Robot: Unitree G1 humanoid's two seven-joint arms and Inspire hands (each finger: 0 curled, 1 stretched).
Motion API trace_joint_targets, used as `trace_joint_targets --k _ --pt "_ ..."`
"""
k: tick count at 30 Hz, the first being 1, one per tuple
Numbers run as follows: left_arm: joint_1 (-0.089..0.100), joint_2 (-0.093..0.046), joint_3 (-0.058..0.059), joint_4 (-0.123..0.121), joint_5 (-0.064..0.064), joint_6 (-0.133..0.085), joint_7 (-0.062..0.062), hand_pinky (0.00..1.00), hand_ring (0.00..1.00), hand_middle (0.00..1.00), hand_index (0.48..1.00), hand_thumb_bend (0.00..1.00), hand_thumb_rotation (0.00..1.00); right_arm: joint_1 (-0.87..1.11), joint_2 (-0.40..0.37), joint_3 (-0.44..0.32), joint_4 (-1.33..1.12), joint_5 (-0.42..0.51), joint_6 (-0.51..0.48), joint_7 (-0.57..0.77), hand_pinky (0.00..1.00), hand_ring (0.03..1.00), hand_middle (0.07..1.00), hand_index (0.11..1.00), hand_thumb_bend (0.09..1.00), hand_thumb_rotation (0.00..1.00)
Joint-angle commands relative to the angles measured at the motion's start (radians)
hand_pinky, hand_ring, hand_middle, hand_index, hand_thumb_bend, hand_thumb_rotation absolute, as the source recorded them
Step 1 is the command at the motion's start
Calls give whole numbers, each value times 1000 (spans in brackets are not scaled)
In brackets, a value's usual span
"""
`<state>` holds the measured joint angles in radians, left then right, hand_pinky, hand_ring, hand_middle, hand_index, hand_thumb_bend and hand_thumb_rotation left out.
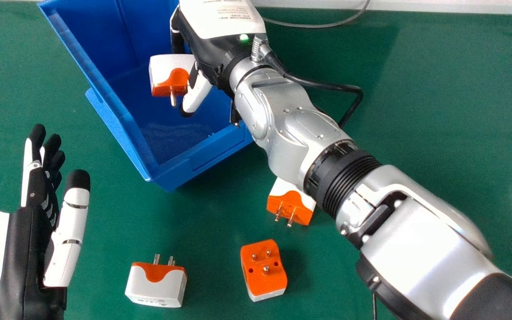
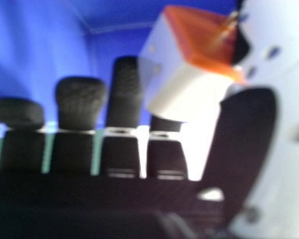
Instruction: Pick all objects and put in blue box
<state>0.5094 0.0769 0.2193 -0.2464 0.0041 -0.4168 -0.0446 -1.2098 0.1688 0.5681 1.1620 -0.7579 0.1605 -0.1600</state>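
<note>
My right hand (image 1: 214,53) is over the blue box (image 1: 125,120), pinching a white-and-orange plug adapter (image 1: 163,69) between its fingers and thumb. In the right hand view, the adapter (image 2: 177,74) lies between the thumb and the nearest finger of the right hand (image 2: 119,154), hiding that fingertip. Three more such adapters rest on the green table: one (image 1: 295,202) partly behind my right forearm, one (image 1: 265,271) with its pins up, and one (image 1: 156,286) nearer my left hand. At the lower left, my left hand (image 1: 29,231) is open and holds nothing.
The right forearm stretches diagonally from the lower right corner to the box and covers part of the green table (image 1: 438,111). A grey cable (image 1: 322,26) runs along the table's far edge. The box's front corner points toward the loose adapters.
</note>
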Motion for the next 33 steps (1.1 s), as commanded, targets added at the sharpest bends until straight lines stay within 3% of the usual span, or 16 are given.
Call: trace_joint_targets --k 1,6,10,17,21,24,29,33 --pt "15 -3 -1 -25 -3 -9 2 999 976 982 998 404 968 -45 26 9 9 0 7 -13 99 163 405 480 517 30" --pt "20 -11 -5 -35 -3 -1 7 1000 979 985 999 402 958 -46 27 28 24 -4 16 -11 108 174 437 481 520 15" --pt "17 -12 -4 -28 -8 -9 5 1000 982 987 997 398 948 -38 24 34 26 0 0 -26 114 181 459 481 522 4" --pt "18 -12 -2 -32 8 -1 12 999 981 985 996 395 943 -30 33 4 29 42 -12 -46 123 189 449 488 520 2" --pt "14 -15 -3 -30 -5 -3 11 997 979 983 995 396 943 -29 37 0 30 61 -7 -54 159 234 442 501 518 6" --pt "16 -13 -4 -34 -2 0 10 996 979 982 992 397 933 -29 34 13 29 54 -12 -56 239 335 501 589 628 212" --pt "16 -11 -2 -33 3 -4 11 998 981 982 992 397 932 -30 23 44 15 32 -13 -38 295 401 557 653 676 318" --pt "10 -8 -2 -28 -5 -5 6 994 977 981 993 397 931 -26 22 34 7 46 -17 -37 448 582 720 789 729 463"
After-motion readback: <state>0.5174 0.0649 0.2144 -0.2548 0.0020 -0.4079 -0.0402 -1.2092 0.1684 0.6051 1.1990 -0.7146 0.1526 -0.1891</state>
